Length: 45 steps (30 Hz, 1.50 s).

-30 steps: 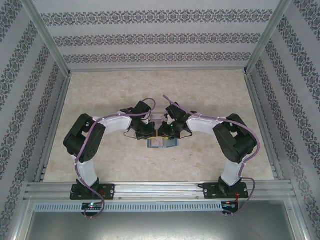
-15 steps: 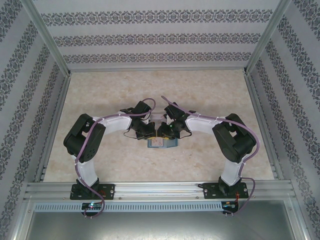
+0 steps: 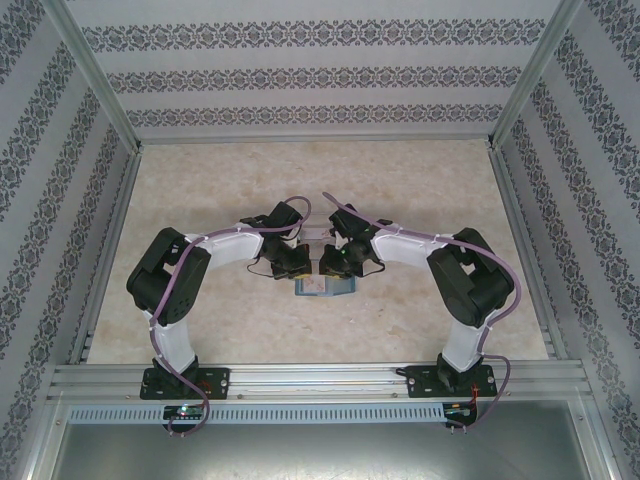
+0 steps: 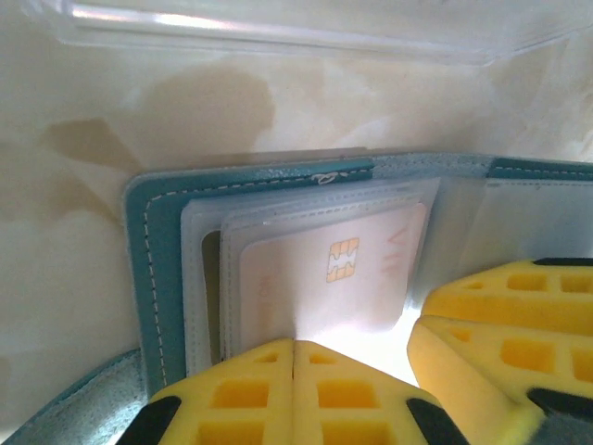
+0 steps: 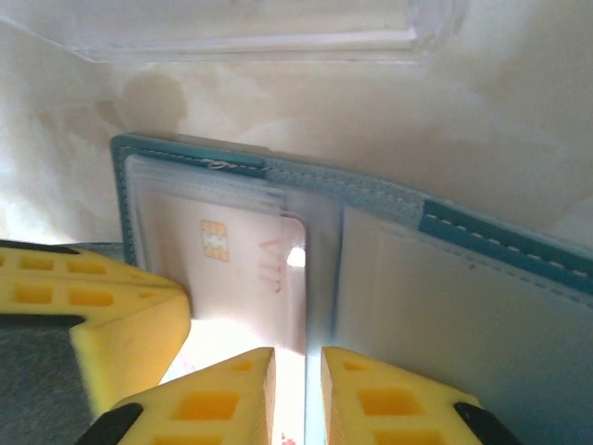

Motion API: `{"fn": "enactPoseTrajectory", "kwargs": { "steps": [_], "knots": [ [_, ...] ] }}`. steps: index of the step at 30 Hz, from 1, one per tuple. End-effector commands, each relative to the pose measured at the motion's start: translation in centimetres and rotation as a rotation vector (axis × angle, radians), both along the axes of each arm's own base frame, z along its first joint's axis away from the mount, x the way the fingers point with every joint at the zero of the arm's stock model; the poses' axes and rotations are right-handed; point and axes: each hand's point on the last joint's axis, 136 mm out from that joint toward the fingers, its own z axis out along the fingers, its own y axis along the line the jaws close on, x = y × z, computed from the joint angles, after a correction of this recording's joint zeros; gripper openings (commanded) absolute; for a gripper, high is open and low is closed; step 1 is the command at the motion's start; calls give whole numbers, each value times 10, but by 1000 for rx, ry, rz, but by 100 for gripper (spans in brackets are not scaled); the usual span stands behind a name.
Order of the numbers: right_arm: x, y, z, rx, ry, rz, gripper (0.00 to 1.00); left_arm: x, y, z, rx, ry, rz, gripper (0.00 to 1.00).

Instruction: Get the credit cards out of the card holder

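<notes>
We see the left gripper [image 4: 294, 357] with its yellow fingers pressed together, resting on the near edge of the clear sleeves. The right gripper [image 5: 296, 375], just beside it, shows a thin slit between its fingers, in line with a sleeve edge; we cannot tell whether it grips. Directly ahead of both lies the card holder [image 4: 153, 269], spread open, a pale credit card [image 4: 324, 278] with a gold chip still inside its sleeve. Beyond sits a clear tray [image 4: 278, 28]. We judge the removal barely begun.

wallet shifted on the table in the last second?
No. In the top view the wallet sits at the same spot, the same gap from the near rail as before.
</notes>
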Motion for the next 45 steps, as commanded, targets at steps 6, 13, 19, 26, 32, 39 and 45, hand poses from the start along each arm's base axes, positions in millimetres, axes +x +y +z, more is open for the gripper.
{"fn": "enactPoseTrajectory", "kwargs": {
  "steps": [6, 13, 19, 26, 32, 39, 45],
  "knots": [
    [-1, 10, 6, 53, 6, 9, 15, -9, 7, -1, 55, 16, -19, 4],
    [-2, 13, -2, 57, 27, 13, 19, -9, 7, -1, 54, 18, -20, 4],
    [-4, 13, -10, 47, 43, 14, 21, -9, 7, -1, 53, 17, -22, 4],
    [-4, 13, -12, 46, 46, 15, 22, -9, 6, -1, 52, 17, -23, 4],
    [-5, 20, -9, 69, 44, 25, 17, -9, 6, -2, 51, 17, -24, 4],
    [-6, 19, -13, 65, 55, 23, 13, -10, 7, -3, 53, 19, -23, 4],
    [-6, 20, -12, 68, 50, 20, 9, -10, 7, -3, 49, 17, -23, 3]
  ]
}}
